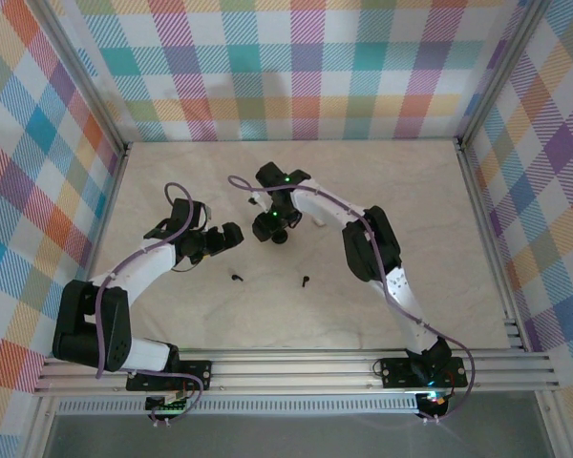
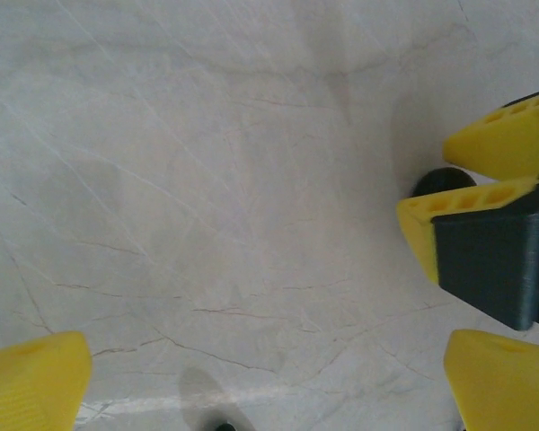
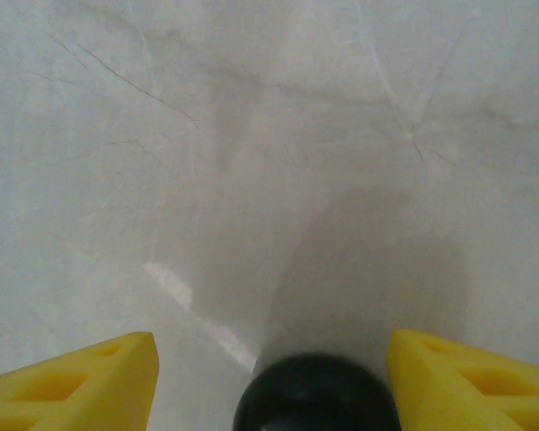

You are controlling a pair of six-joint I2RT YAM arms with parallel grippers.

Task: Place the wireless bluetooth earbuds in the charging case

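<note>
- Case (image 3: 314,400) between right gripper (image 3: 271,337) fingers, seemingly to steady it for loading; gripped or merely straddled, cannot tell
- Left gripper (image 2: 268,346) spread wide, low over table (image 1: 363,305), free to fetch
- Black earbuds (image 1: 236,278) loose on table, near side of both grippers, outside case

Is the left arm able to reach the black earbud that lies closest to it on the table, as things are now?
Probably yes. The left gripper stands open just beyond that black earbud, which lies alone on the bare table; nothing stands between them.
</note>
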